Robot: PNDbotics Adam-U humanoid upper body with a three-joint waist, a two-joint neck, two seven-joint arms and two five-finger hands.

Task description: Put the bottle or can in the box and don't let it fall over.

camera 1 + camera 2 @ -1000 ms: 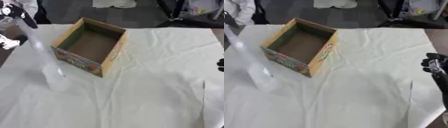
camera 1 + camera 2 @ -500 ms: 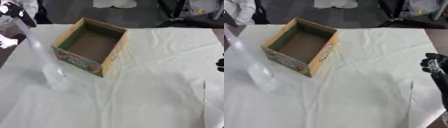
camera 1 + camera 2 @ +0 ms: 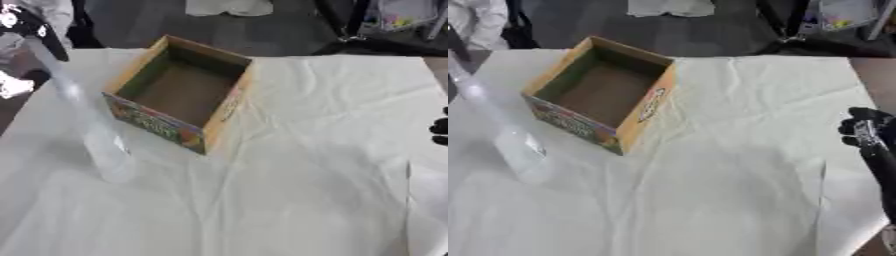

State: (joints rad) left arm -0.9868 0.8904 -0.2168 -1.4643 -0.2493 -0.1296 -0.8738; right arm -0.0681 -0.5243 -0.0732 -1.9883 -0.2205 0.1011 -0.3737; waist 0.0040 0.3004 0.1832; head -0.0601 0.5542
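Since the tall clear plastic bottle [image 3: 87,120] left of the open cardboard box [image 3: 179,92] looks light, slick and tippy, grab mid-body; left robot hand [image 3: 31,30] at its neck, fingers unclear, right robot hand [image 3: 866,132] curled empty.

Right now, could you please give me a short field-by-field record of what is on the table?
surface: table under a creased white cloth
box: open cardboard box with colourful printed sides, upright, nothing inside
bottle: tall clear plastic bottle standing left of the box, outside it
left hand: black hand at the bottle's top, grip unclear
right hand: black hand at the right edge, fingers curled, holding nothing
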